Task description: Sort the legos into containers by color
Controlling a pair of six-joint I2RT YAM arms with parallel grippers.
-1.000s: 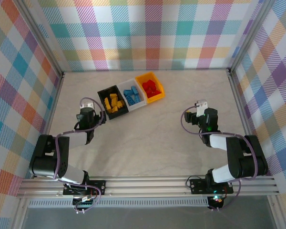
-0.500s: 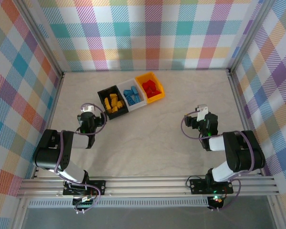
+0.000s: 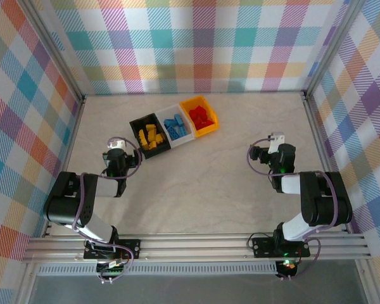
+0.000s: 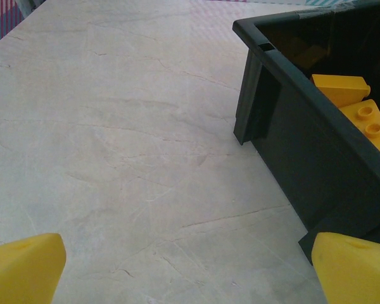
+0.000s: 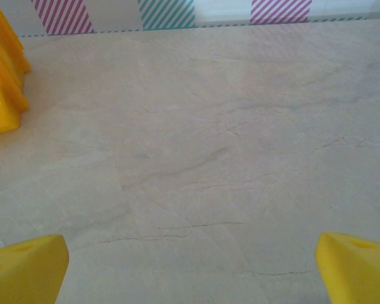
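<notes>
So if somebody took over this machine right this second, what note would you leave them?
Left gripper: open, empty, low over the table, next to the black bin.
Right gripper: open, empty, over bare table, apart from the bins.
Bricks: yellow bricks in the black bin, blue bricks in the white bin, red bricks in the orange bin.
Done: every brick I can see sits in a bin by colour.
Left: nothing obvious to sort; probably just park the arms.
</notes>
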